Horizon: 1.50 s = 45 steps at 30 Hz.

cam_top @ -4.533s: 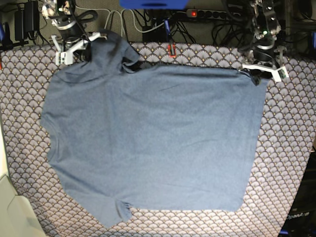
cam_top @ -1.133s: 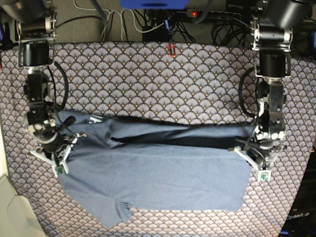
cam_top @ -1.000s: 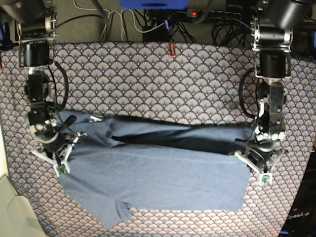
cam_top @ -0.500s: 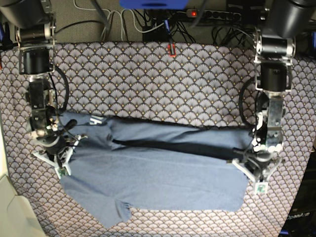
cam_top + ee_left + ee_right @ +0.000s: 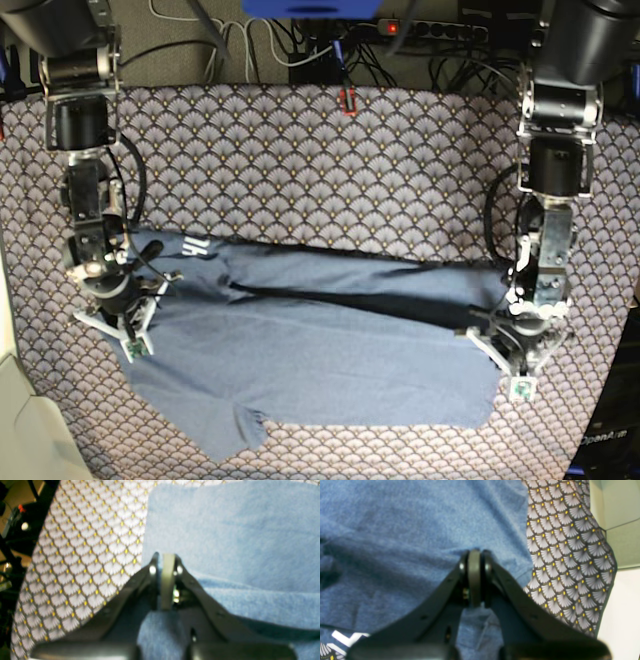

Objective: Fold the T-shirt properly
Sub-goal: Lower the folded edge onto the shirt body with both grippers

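The T-shirt (image 5: 310,350) lies across the near half of the table cover (image 5: 330,160), its far part drawn forward over the near part in a long doubled band, with a strip of white lettering (image 5: 197,243) showing at the fold's end. The right gripper (image 5: 118,318) is pinched tight on the cloth at one end of that band. The left gripper (image 5: 518,355) is likewise clamped on the fabric at the other end.

slate-blue T-shirt (image 5: 330,360), grey fan-scale table cover (image 5: 330,170)
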{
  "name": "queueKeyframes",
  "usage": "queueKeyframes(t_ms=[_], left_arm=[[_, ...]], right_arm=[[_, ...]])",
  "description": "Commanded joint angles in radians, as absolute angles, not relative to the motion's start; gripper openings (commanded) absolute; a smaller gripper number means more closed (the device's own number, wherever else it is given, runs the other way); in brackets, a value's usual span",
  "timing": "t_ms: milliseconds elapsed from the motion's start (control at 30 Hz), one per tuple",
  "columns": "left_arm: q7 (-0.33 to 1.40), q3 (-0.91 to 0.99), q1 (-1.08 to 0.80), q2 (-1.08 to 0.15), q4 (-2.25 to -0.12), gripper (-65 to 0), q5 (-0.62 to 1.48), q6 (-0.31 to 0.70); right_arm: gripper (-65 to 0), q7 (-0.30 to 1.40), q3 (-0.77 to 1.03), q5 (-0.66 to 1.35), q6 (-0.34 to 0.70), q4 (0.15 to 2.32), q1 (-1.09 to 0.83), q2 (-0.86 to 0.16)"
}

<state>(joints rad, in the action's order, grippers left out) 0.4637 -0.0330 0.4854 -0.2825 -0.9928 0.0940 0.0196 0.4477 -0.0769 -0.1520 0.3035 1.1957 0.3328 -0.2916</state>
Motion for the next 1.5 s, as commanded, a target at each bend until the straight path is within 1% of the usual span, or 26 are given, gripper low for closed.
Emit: queueKeyframes(t_ms=[0, 467, 600, 633, 667, 733, 833, 900, 933, 1000, 1100, 1167, 1300, 1467], left_arm=[[0.443, -0.025, 0.515, -0.294, -0.998, -64.6, 0.09, 0.012], [0.443, -0.022, 0.49, -0.295, -0.963, -64.6, 0.091, 0.012], [0.443, -0.021, 0.49, -0.32, -0.96, -64.5, 0.097, 0.007], [0.443, -0.021, 0.49, -0.321, -0.96, -64.4, 0.097, 0.007], [0.443, -0.021, 0.489, -0.325, -0.96, -63.5, 0.097, 0.007], [0.444, -0.021, 0.476, -0.334, -0.96, -57.0, 0.094, 0.01], [0.444, -0.021, 0.461, -0.338, -0.966, -40.9, 0.099, 0.01], [0.443, -0.021, 0.446, -0.34, -0.964, -31.6, 0.099, 0.012], [0.443, -0.021, 0.441, -0.338, -0.964, -27.4, 0.099, 0.012], [0.443, -0.021, 0.441, -0.337, -0.967, -21.4, 0.101, 0.012], [0.443, -0.019, 0.42, -0.338, -0.983, -18.4, 0.101, 0.012], [0.443, -0.018, 0.4, -0.343, -1.006, -18.2, 0.102, 0.012], [0.443, 0.067, 0.315, -0.337, -1.053, -18.0, 0.137, 0.012], [0.443, 0.079, 0.291, -0.334, -1.052, -18.0, 0.202, 0.012]], right_arm=[[-65.0, 0.435, -0.071, -0.156, 0.3, 1.198, 0.361, -0.305], [-65.0, 0.435, -0.07, -0.156, 0.3, 1.193, 0.364, -0.302], [-65.0, 0.441, -0.07, -0.156, 0.3, 1.193, 0.364, -0.302], [-64.5, 0.443, -0.07, -0.156, 0.3, 1.193, 0.364, -0.302], [-62.7, 0.443, -0.068, -0.156, 0.298, 1.193, 0.364, -0.302], [-56.5, 0.443, -0.065, -0.156, 0.298, 1.193, 0.364, -0.302], [-45.7, 0.443, -0.065, -0.156, 0.298, 1.193, 0.361, -0.302], [-39.8, 0.443, -0.065, -0.156, 0.298, 1.193, 0.358, -0.303], [-37.4, 0.443, -0.067, -0.156, 0.298, 1.193, 0.358, -0.303], [-34.9, 0.444, -0.065, -0.156, 0.298, 1.196, 0.358, -0.303], [-34.3, 0.466, -0.064, -0.156, 0.298, 1.21, 0.34, -0.309], [-34.3, 0.489, -0.062, -0.156, 0.298, 1.254, 0.309, -0.328], [-34.3, 0.492, -0.033, -0.154, 0.298, 1.36, 0.216, -0.338], [-34.3, 0.492, 0.002, -0.154, 0.298, 1.385, 0.17, -0.332]])
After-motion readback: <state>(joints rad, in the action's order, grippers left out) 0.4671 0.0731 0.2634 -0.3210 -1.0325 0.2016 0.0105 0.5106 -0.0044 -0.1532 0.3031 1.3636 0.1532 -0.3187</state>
